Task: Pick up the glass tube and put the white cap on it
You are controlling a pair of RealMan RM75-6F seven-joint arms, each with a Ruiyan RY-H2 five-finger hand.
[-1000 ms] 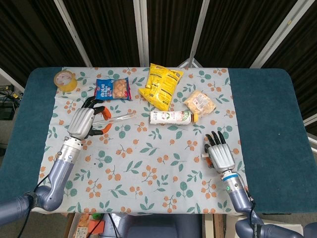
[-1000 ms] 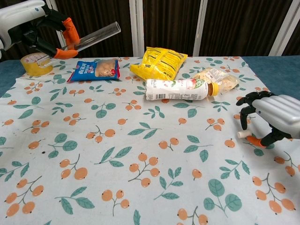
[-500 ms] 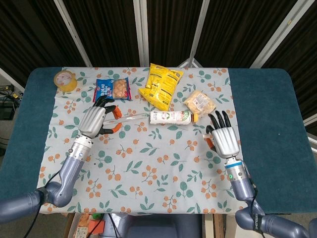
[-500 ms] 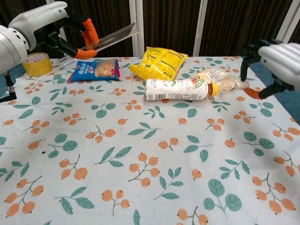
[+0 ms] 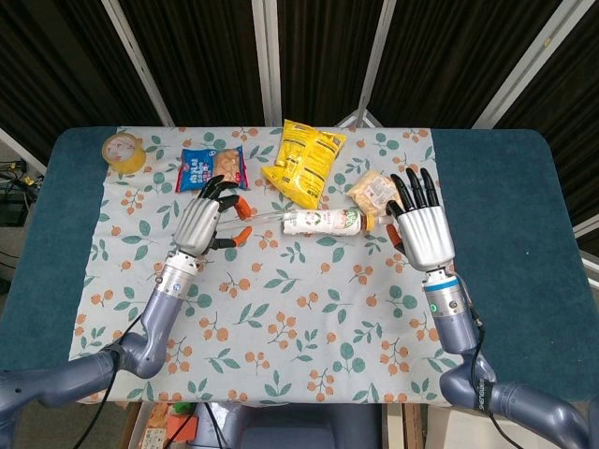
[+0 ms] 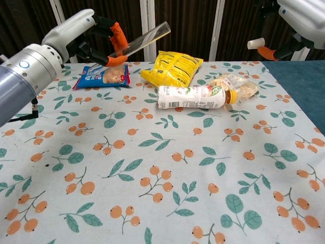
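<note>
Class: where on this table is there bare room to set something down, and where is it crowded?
Free: the near half of the cloth, in front of the bottle, and the blue edges. Crowded: the far strip around the yellow bag.

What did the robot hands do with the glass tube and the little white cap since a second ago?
The left robot hand carried the clear glass tube to the right, toward the table's middle. The right robot hand lifted the small white cap off the table and raised it high. The yellow snack bag and the white drink bottle stayed put.
</note>
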